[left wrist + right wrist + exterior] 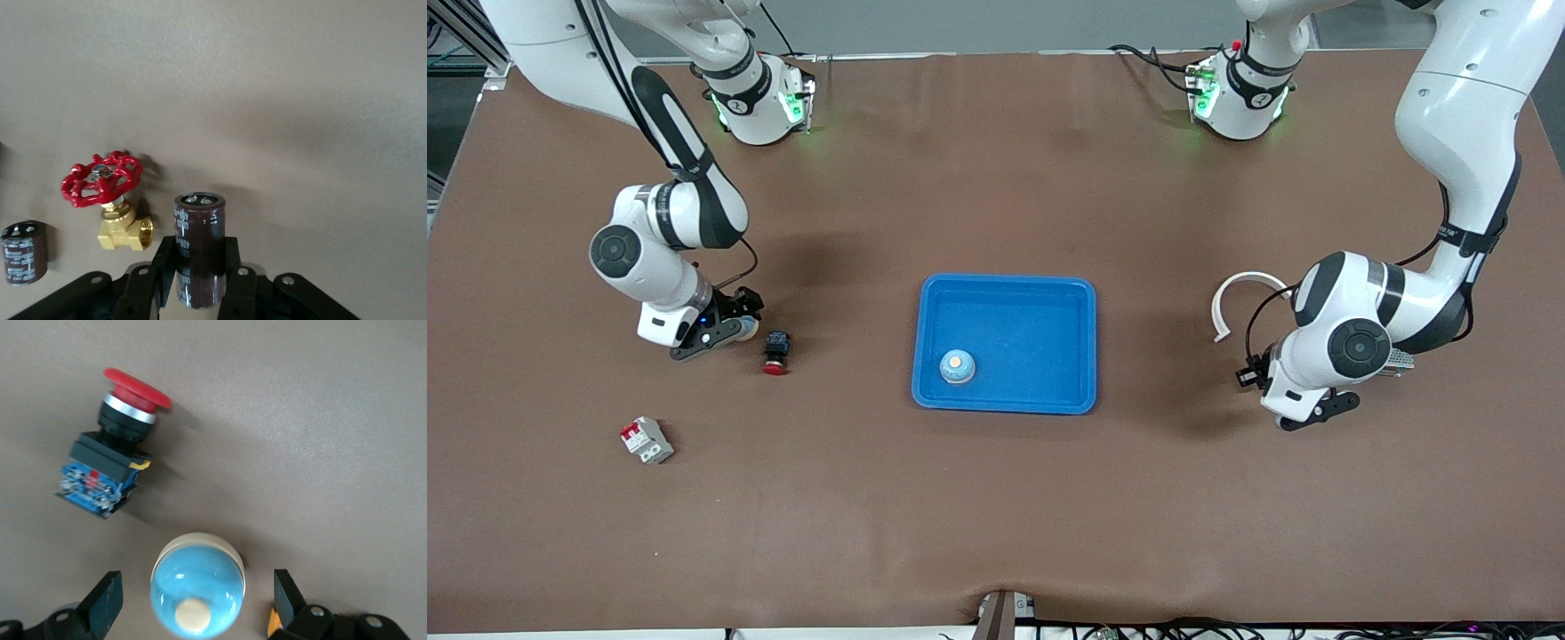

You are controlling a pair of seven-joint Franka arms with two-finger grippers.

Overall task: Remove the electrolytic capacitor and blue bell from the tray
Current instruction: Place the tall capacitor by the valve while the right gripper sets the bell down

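- The right end effector (197, 600) hangs low over the tabletop (996, 498) toward the right arm's end, well apart from the tray (1005, 283). Its fingers (107, 603) stand wide open.
- A blue bell, the outer bell (198, 587), sits upright on the tabletop between those fingers, with a gap on each side. It lies just beside a red push button (117, 453).
- This step looks like the release. To finish it well, the right arm should rise straight up with its fingers wide. Any sideways drift could knock the dome into the button.
- A second blue bell, the tray bell (957, 366), lies in the tray's corner nearest the camera, toward the right arm's end. It is well apart from both end effectors, so the task seems unfinished.
- The left end effector (199, 267) is over the tabletop toward the left arm's end, well apart from the tray. It is clamped on a dark capacitor (199, 233), which stands upright in the grip.
- I cannot tell whether that capacitor touches the tabletop. It should go down gently and level before the grip eases, since a tall can may tip.
- Near it are a valve (110, 200) and a spare capacitor (23, 252). The placement should stay apart from both.
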